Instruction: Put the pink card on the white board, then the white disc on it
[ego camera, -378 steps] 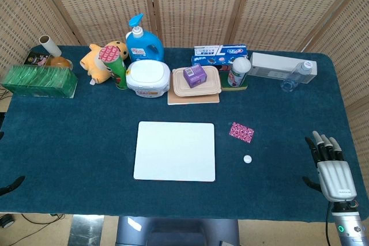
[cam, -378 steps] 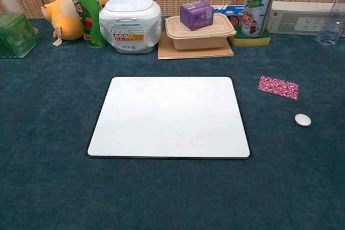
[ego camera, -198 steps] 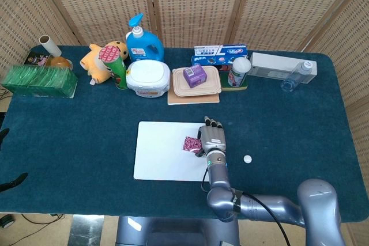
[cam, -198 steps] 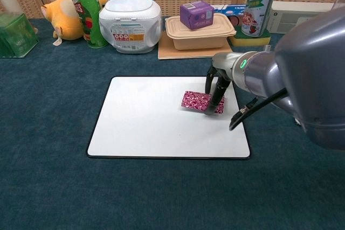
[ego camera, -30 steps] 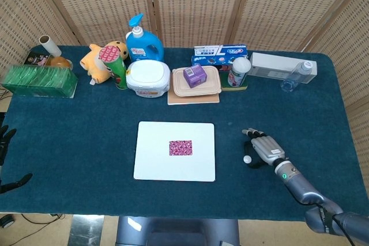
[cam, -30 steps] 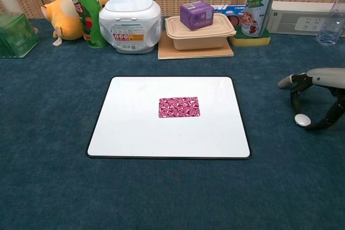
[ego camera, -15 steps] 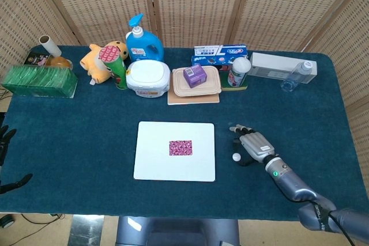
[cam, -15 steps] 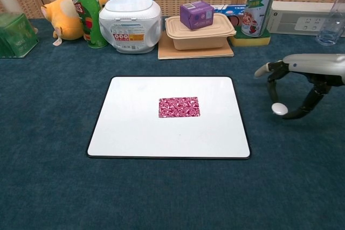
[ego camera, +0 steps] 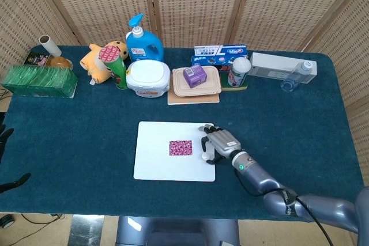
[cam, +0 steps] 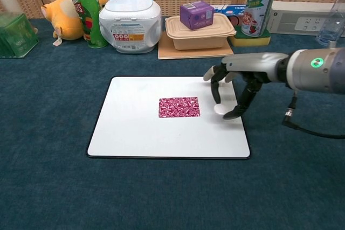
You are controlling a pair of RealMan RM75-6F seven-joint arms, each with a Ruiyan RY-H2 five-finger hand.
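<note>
Right hand: the grey metal right hand [cam: 233, 91] pinches the small round white disc [cam: 221, 109] between its dark fingertips, over the right edge of the board. In the head view the hand [ego camera: 218, 142] reaches in from the lower right.

Left hand: only dark fingertips of the left hand [ego camera: 4, 136] show at the far left frame edge; I cannot tell whether it is open or closed.

Pink card: the patterned pink rectangular card [cam: 179, 107] lies flat near the middle of the board, so step 1 looks done.

White board: the flat white rectangular board with a thin dark rim [cam: 135, 127] lies on the dark teal tabletop [cam: 54, 187].

Why held so: the disc is carried low and pinched from above, probably so it can be set straight down onto the card.

Room to move: bare white board lies between disc and card, with nothing in the way of a short move left.

Edges: the disc is near the board's right rim, apart from the card.

Back row: the beige lidded food box [cam: 200, 32] and white tub [cam: 130, 23] stand well behind the board.
</note>
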